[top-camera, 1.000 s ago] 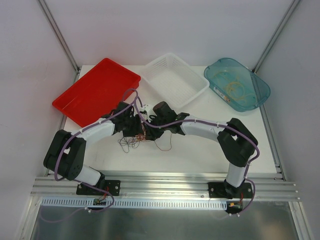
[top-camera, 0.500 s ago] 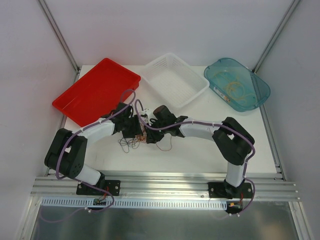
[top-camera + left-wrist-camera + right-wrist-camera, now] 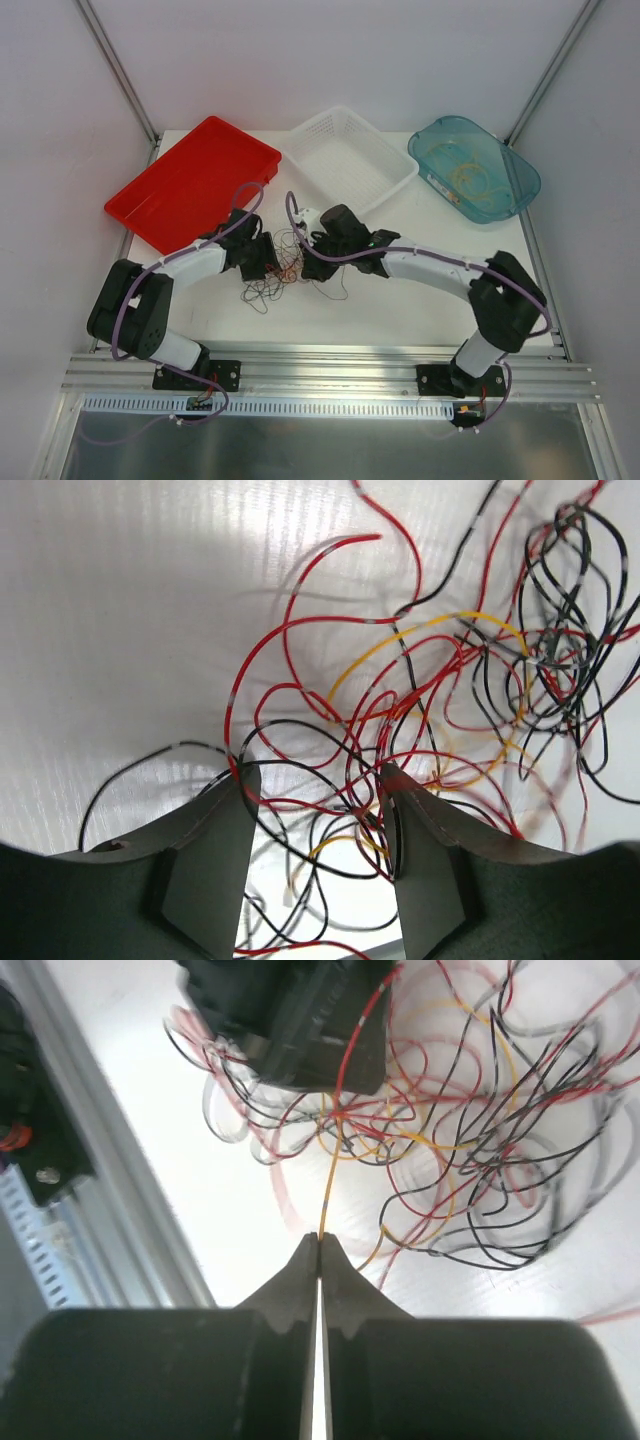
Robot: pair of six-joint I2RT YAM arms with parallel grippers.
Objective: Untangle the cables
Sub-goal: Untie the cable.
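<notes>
Cables (image 3: 432, 708) thread the half-open left pincer (image 3: 317, 780); right pincer (image 3: 319, 1241) clamps a yellow-orange strand (image 3: 329, 1182).

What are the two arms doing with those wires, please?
Two robot arms are working on a tangle of thin red, black and yellow wires on the table. The right arm has its jaws shut on one yellow wire running up from the knot. The left arm holds its jaws part open, several strands between them.
</notes>
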